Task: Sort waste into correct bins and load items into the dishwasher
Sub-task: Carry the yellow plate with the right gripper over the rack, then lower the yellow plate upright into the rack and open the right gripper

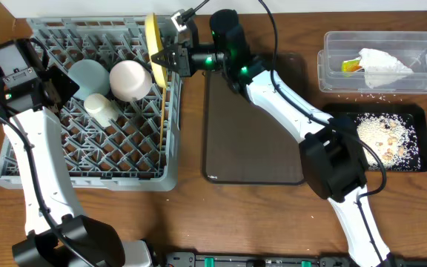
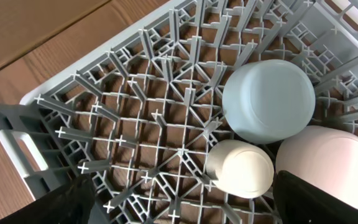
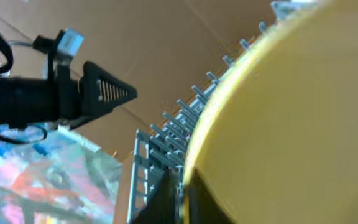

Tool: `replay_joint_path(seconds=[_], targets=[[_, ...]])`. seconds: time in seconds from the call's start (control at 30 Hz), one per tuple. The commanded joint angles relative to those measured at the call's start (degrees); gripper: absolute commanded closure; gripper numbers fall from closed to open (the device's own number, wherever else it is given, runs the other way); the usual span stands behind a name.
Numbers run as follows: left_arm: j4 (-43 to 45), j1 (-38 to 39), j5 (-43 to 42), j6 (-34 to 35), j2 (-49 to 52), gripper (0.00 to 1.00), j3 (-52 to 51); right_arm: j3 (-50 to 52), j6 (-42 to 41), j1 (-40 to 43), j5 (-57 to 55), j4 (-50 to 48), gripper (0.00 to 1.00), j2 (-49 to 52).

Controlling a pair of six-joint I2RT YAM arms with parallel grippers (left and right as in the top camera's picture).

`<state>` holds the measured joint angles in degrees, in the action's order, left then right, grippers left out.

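Observation:
The grey dish rack (image 1: 21,159) stands at the left. In it, upside down, are a light blue bowl (image 1: 89,74), a pale pink bowl (image 1: 130,79) and a small white cup (image 1: 104,108). They also show in the left wrist view: the blue bowl (image 2: 269,99), the pink bowl (image 2: 331,165) and the cup (image 2: 241,169). My right gripper (image 1: 166,59) is shut on the rim of the pale yellow plate (image 1: 153,46), held on edge over the rack's far right corner. The plate fills the right half of the right wrist view (image 3: 291,124). My left gripper (image 1: 56,87) is open and empty over the rack's left side. Thin chopsticks (image 1: 159,126) seem to lie along the rack's right wall.
A dark brown serving tray (image 1: 250,141) lies right of the rack. A clear tub (image 1: 332,63) at the far right holds the crumpled white wrapper (image 1: 382,67). A black tray (image 1: 417,159) below it holds beige crumbs (image 1: 382,137). A few crumbs lie between them.

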<state>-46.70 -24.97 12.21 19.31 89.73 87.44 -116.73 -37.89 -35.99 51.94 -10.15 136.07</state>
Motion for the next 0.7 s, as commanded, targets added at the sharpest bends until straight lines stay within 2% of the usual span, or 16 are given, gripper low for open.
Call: replay_joint_path(seconds=[0.0,0.03,0.17,0.43,0.57,0.67], targets=[[-0.2,0.0,0.5,0.1,0.2,0.08,0.2,-0.7,0.7,-0.3,0.8,0.8,0.80,-0.6],[-0.2,0.0,0.5,0.1,0.2,0.08,0.2,-0.7,0.7,-0.3,-0.4,1.2,0.70,-0.6],[-0.2,0.0,0.5,0.1,0.2,0.08,0.2,-0.7,0.7,-0.3,-10.0,6.4,0.47,-0.6],[-0.2,0.0,0.5,0.1,0.2,0.08,0.2,-4.1,2.6,2.3,-12.5,14.1,0.35,-1.9],[-0.2,0.0,0.5,0.1,0.2,0.08,0.2,-7.6,7.7,6.7,-14.7,25.6,0.32,-5.6],[-0.2,0.0,0.5,0.1,0.2,0.08,0.2,-9.1,12.4,9.7,-24.5,37.5,0.29,-9.3]])
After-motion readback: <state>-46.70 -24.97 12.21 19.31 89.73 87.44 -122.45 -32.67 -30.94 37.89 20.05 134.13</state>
